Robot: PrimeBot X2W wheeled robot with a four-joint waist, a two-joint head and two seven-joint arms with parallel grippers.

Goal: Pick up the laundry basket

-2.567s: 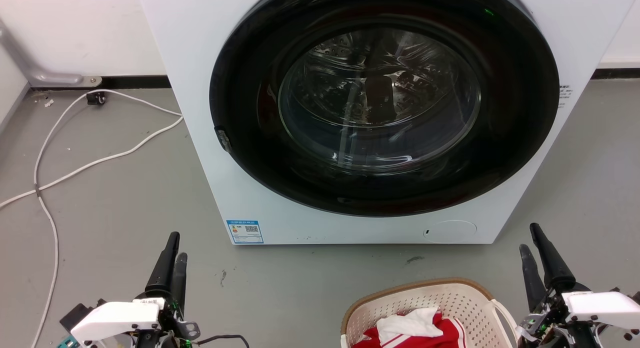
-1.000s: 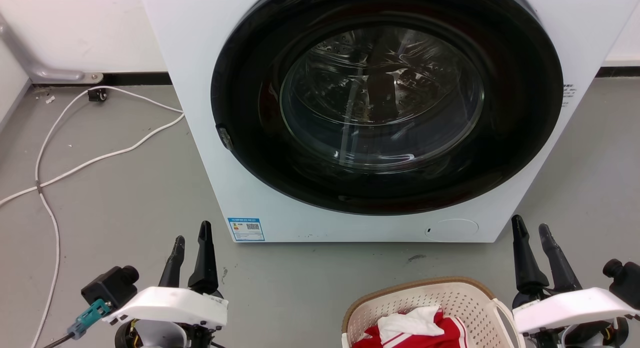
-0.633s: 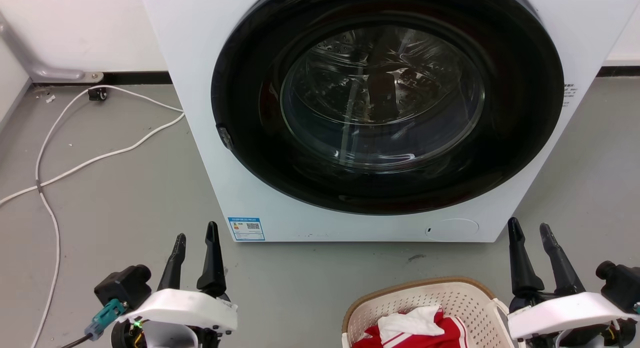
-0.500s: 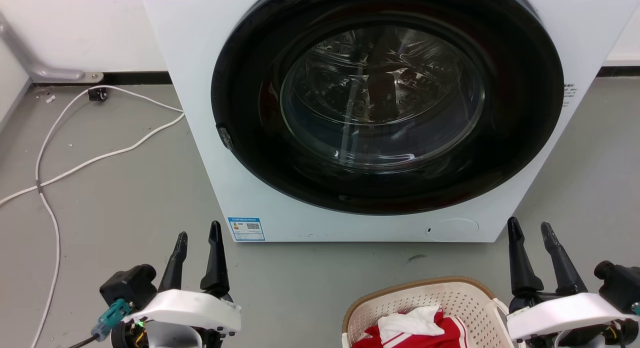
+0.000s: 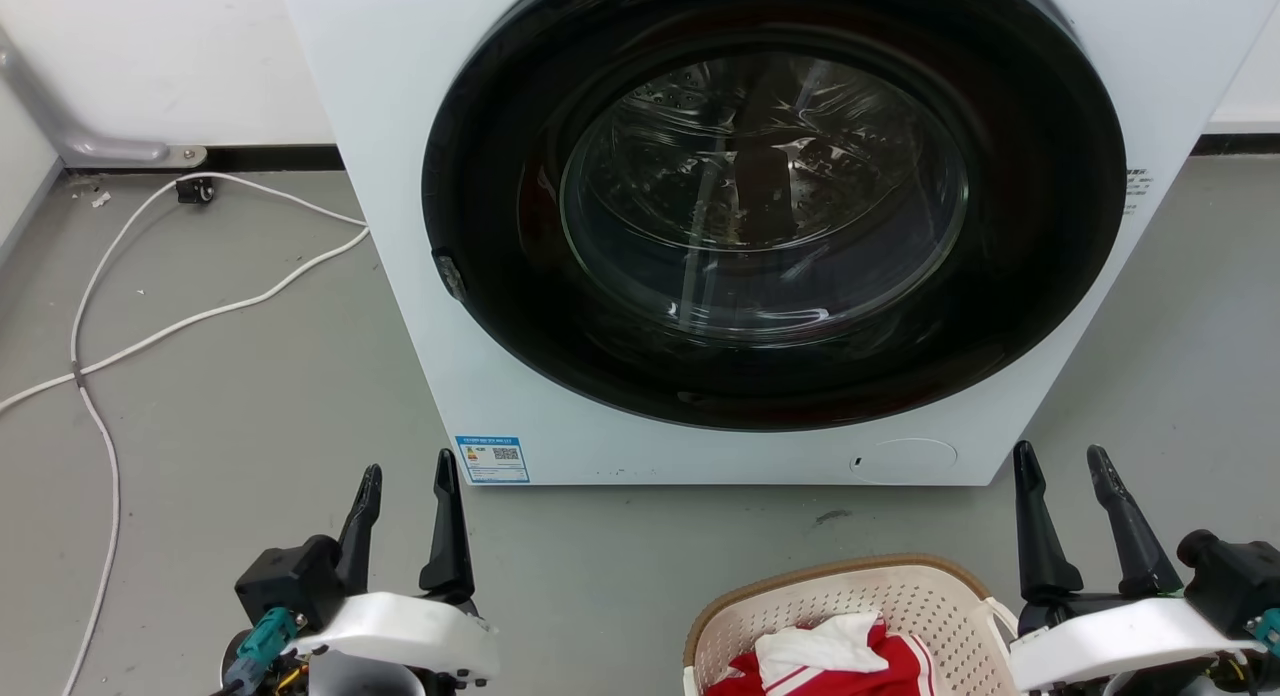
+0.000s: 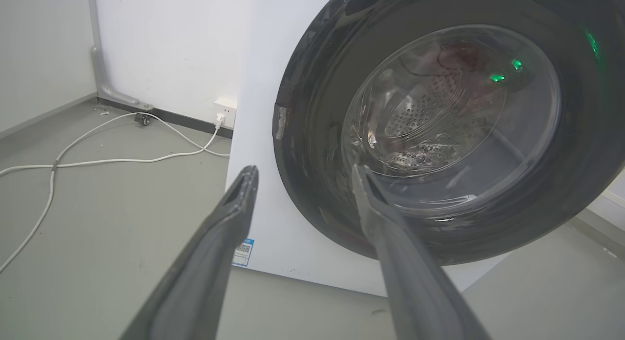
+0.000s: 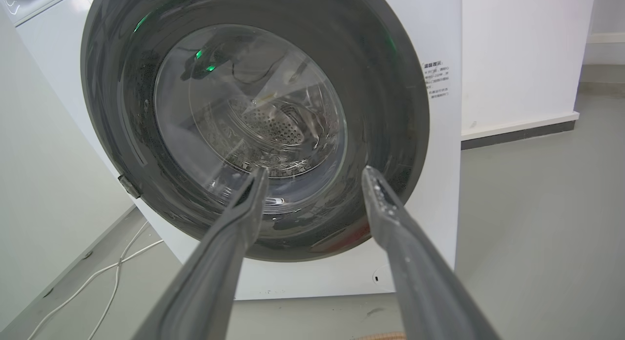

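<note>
Laundry basket [image 5: 905,601] sits on the grey floor [image 5: 250,406] at the near right, in front of the white washing machine [image 5: 400,126] and holding red and white clothing [image 5: 830,661]. The right gripper [image 5: 1058,448] hovers just right of the basket's white side handle [image 5: 1000,616] – fingers spread apart, gripping nothing, pointing toward the washer's closed round door [image 7: 254,120]. The left gripper [image 5: 408,462] is well apart from the basket at the near left – likewise parted and empty. A white cable [image 5: 180,326] trails across the floor at the far left.
</note>
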